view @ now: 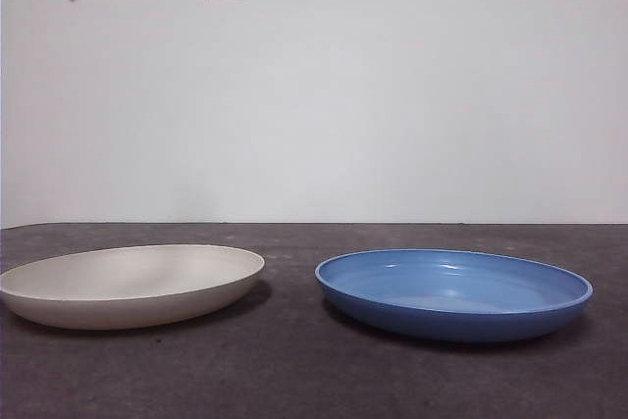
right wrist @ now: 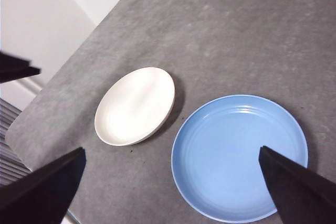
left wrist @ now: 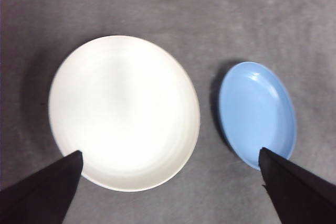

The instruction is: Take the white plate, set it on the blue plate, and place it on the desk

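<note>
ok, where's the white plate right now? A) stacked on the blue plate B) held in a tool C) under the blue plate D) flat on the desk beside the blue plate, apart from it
D: the white plate lies on the desk with a gap of bare surface between it and the blue plate, and no tool is touching it.

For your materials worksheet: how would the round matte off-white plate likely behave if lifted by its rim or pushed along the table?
The round matte off-white plate looks rigid, so it probably keeps its shape when lifted. Its matte finish suggests a fair grip for a claw. Wide and shallow, resting flat on the mottled grey desk, it would likely slide rather than tip or roll. Its weight and fragility cannot be judged here.
</note>
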Tool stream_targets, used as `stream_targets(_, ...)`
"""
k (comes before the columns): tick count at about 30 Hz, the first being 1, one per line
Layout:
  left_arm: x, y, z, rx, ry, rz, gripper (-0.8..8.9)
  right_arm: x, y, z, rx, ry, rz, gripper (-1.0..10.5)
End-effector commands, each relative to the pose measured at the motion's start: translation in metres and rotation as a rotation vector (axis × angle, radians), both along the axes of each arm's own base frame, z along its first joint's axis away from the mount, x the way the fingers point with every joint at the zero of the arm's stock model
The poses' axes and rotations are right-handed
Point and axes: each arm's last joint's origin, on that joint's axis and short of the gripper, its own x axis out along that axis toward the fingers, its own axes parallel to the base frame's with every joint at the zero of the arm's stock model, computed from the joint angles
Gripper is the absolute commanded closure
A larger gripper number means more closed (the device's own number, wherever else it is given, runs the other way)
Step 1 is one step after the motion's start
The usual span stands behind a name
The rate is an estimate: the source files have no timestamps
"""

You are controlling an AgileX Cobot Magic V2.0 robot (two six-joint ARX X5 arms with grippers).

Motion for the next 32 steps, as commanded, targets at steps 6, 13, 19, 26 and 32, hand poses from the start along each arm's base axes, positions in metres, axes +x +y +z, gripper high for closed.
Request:
stream_targets(6,0.062,0.006,-0.028,0.038,0.163,-0.044,1.89,-0.001,0.003,0.006,0.001,-0.026,0.031,3.4)
stream_targets(13,0.100,0.016,-0.078,0.049,0.304,-0.031,1.92,-0.001,0.004,0.006,0.001,-0.027,0.033,3.4)
stream_targets(19,0.119,0.017,-0.112,0.045,0.380,-0.033,1.92,-0.001,0.004,0.007,0.000,-0.031,0.033,3.4)
stream_targets(26,0.130,0.017,-0.133,0.039,0.413,-0.026,1.98,-0.001,0.004,0.007,-0.001,-0.033,0.034,3.4)
stream_targets(32,0.132,0.017,-0.135,0.037,0.405,-0.023,2.84,-0.001,0.004,0.007,-0.004,-0.033,0.029,3.4)
